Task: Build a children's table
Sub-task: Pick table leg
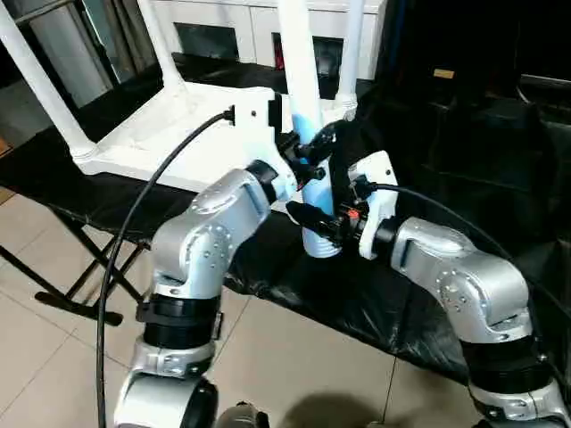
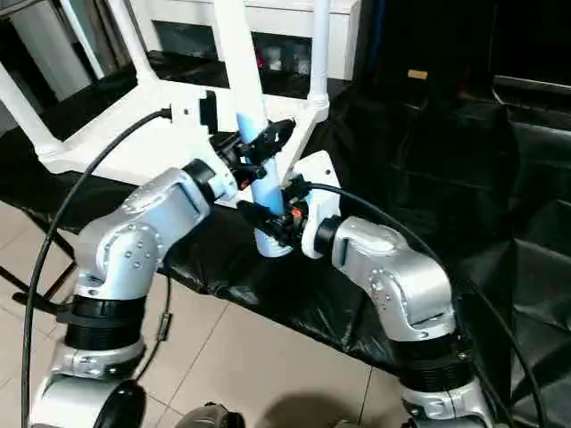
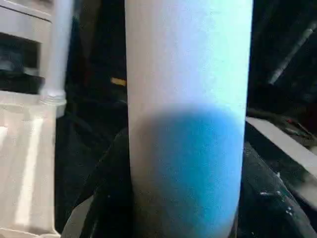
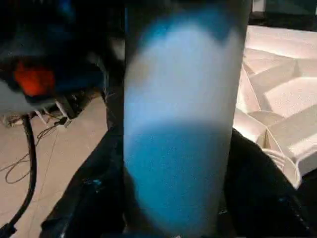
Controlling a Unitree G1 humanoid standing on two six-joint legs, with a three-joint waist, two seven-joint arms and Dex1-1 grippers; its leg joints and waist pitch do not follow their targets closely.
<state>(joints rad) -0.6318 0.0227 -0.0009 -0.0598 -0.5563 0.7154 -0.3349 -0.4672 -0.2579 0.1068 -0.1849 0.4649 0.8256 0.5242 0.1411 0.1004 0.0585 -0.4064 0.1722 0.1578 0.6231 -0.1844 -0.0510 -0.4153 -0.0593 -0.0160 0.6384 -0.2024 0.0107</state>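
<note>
The children's table top (image 1: 178, 125) lies upside down on the black-draped table (image 1: 464, 178), ribbed underside up, and everything here is placed from it. Three legs already stand in corner sockets: one at the near-left corner (image 1: 40, 85), one behind it (image 1: 161, 40), and one at the far-right corner (image 1: 351, 53). The fourth leg (image 1: 303, 71) is held in the air at the near-right corner, its lower end (image 1: 321, 241) hanging free in front of the top's near edge.

Both grippers have this leg between their fingers. The left gripper (image 1: 310, 152) takes it higher up, the right gripper (image 1: 326, 218) just below, close to the lower end. Each wrist view shows the tube between dark fingers; the left fingers look pressed on the leg, while whether the right ones bear on it or merely flank it I cannot tell.

The leg looks light, stiff and smooth — a hollow plastic tube likely to slip or turn under a loose hold. Holding low, near the socket, should give the best control for seating it — a high hold would lever the top, which seems light enough to shift.
</note>
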